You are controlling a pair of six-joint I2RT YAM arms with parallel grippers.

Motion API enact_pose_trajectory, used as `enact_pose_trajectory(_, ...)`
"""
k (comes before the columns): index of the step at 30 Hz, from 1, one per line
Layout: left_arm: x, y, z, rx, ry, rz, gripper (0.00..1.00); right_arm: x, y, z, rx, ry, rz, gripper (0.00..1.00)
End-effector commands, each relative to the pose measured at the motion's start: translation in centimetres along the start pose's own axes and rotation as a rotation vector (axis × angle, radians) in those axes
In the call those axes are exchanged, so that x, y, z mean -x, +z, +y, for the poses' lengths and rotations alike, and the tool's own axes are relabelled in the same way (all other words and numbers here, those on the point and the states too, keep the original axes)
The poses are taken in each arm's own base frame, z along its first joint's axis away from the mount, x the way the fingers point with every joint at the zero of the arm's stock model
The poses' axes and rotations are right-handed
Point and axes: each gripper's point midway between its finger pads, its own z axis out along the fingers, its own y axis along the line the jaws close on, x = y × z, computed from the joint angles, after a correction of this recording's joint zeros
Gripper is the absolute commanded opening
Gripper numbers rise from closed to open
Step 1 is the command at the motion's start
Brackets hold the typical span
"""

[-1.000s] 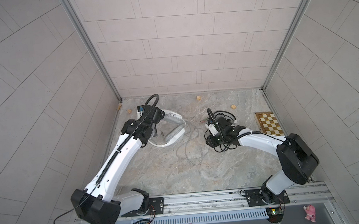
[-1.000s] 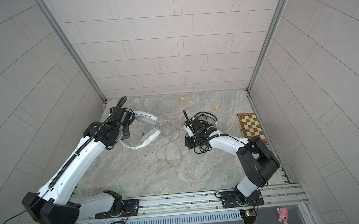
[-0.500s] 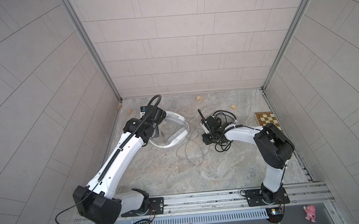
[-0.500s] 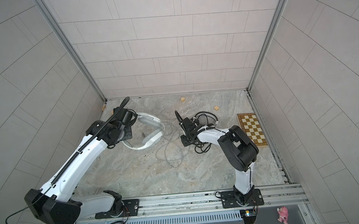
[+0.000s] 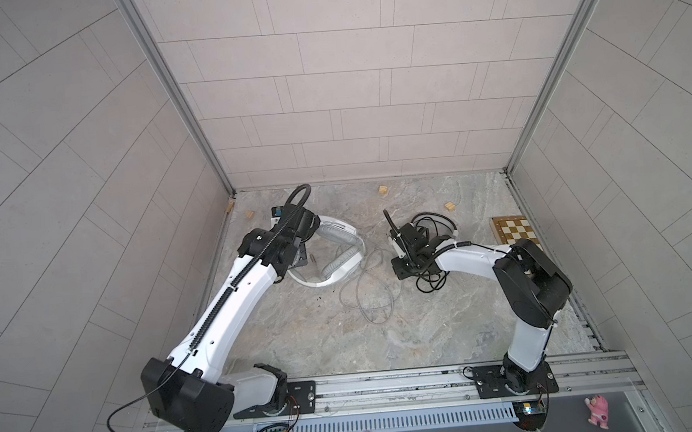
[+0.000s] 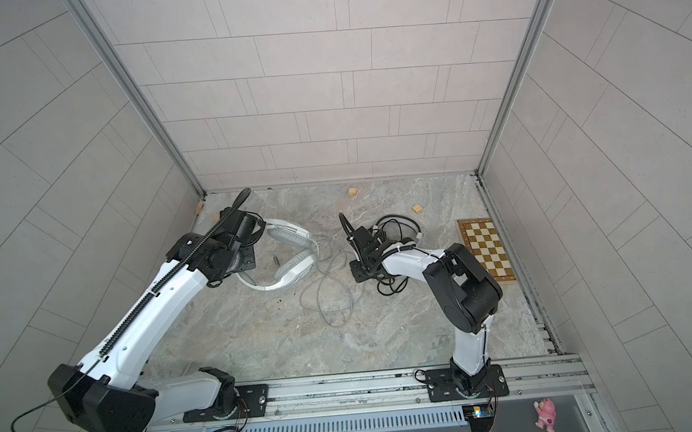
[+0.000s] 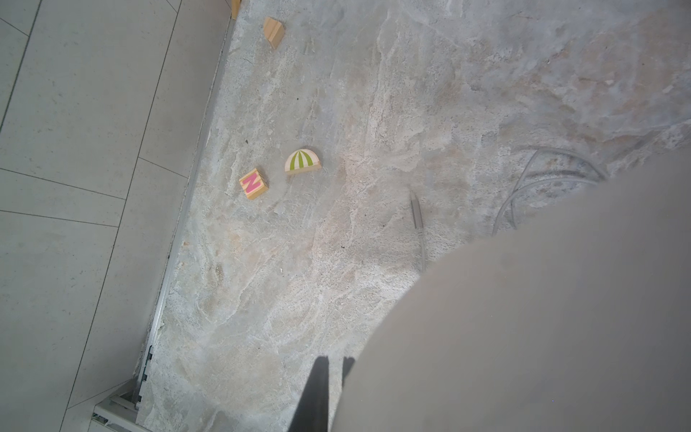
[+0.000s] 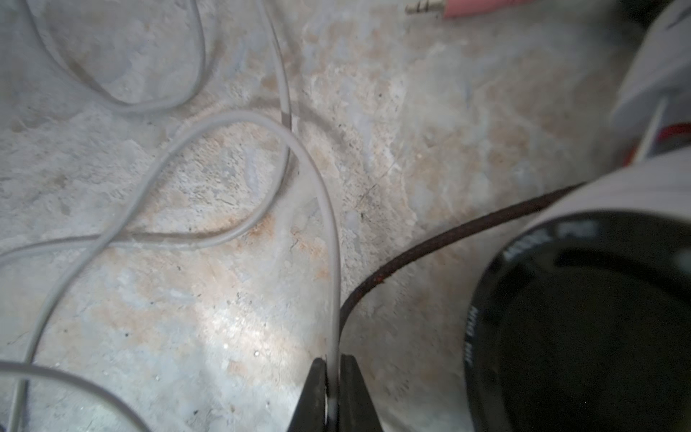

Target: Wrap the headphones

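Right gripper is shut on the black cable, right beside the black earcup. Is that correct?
Not quite. The right gripper is shut on the grey cable, not the black cable. The right wrist view shows the grey cable running down between its fingertips. The black earcup is indeed right beside it.

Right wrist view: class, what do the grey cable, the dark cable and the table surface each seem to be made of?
Grey cable: probably smooth rubber or plastic sheath, matte, bending in soft loops. Dark cable: seemingly braided fabric; rough, flecked with red. Table surface: stone or a stone print, mottled grey and tan, dull sheen.
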Motion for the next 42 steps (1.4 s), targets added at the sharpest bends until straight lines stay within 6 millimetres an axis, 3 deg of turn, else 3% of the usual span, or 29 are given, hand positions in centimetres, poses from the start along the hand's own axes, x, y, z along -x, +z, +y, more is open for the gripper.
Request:
enact_pose_trajectory(1, 0.6, -0.4, -0.5, -0.048, -0.04, -0.034, 0.0, 1.2, -3.4, -0.2, -0.007, -0.01, -0.056, 0.08)
enact_pose_trajectory(5, 0.4, -0.2, -0.8, -0.063, -0.04, -0.026, 0.0, 1.6, -5.3, -0.1, 0.003, -0.017, -0.085, 0.03)
enact_pose_trajectory(10, 0.0, -0.2, -1.2, -0.091, -0.042, -0.014, 0.0, 1.4, -5.5, -0.1, 0.005, -0.022, -0.081, 0.06)
enact_pose_trajectory(25, -0.3, -0.4, -1.0, -0.093, -0.034, -0.018, 0.0, 0.2, -3.2, 1.3, 0.029, -0.047, -0.015, 0.21)
enact_pose_trajectory(29, -0.2, -0.3, -1.3, -0.103, -0.035, -0.016, 0.0, -0.1, -2.6, 0.1, -0.032, -0.042, 0.002, 0.23)
enact_pose_trajectory(37, -0.4, -0.1, -1.6, -0.116, -0.029, -0.002, 0.0, 0.1, 0.7, -1.6, -0.135, -0.043, 0.058, 0.27)
enact_pose_trajectory(42, -0.6, -0.1, -1.3, -0.104, -0.025, -0.002, 0.0, 0.2, 1.1, -2.3, -0.175, -0.04, 0.049, 0.31)
